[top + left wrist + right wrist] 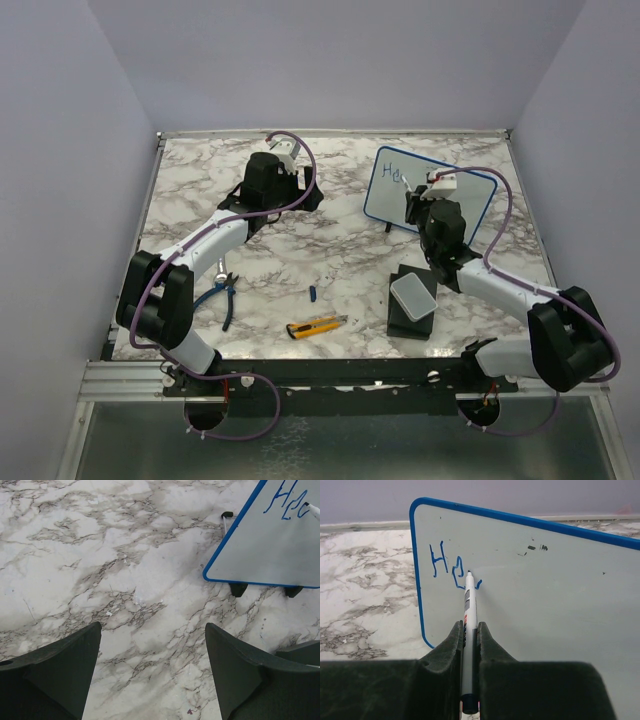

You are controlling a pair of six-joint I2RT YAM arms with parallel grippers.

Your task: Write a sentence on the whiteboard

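Observation:
The whiteboard [470, 200] stands tilted on small black feet at the back right of the table, blue-framed. Only the start of the sentence [440, 560] is on it, a few blue letters near the top left corner; the same letters [292, 502] show in the left wrist view. My right gripper [469, 630] is shut on a white marker [469, 600], and the marker's tip touches the board just right of the letters. In the top view the right gripper [418, 205] sits in front of the board. My left gripper [152, 630] stands open over bare marble, left of the board, holding nothing.
A pale grey rounded box [412, 297] rests on a black base at the front right. A yellow utility knife [317, 325], a small blue cap [313, 293] and blue-handled pliers [225, 295] lie near the front. The board's black feet [238, 587] rest on the marble.

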